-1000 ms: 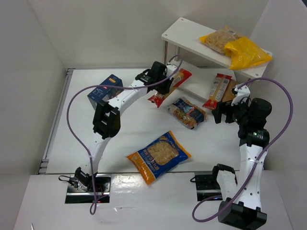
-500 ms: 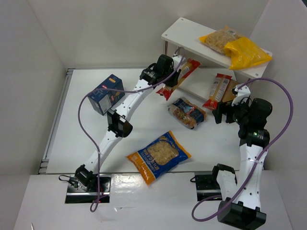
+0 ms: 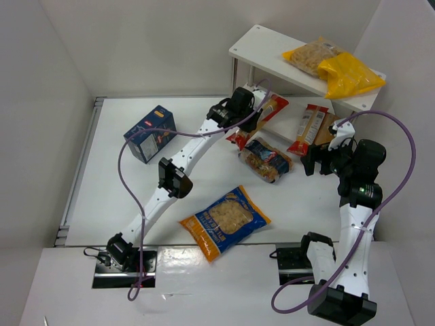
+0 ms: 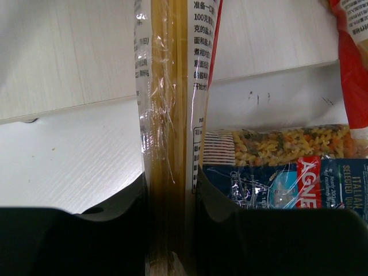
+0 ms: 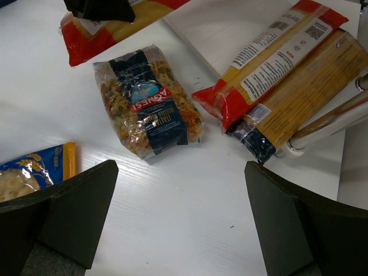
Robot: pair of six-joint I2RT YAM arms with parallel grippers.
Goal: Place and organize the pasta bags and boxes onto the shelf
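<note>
Print on spaghetti bag in left hand shows only at wrist.

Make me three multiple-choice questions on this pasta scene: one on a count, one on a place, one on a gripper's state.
1. Bags on the shelf's top board: A none, B two, C five.
2. The dark blue box stands: A on the table, B on that board, C on a bag.
3. The left gripper is: A open, empty, B unseen, C shut on the spaghetti bag.
Answers: B, two yellow bags lie there; A, table surface surrounds it; C, its fingers clamp the bag.
</note>
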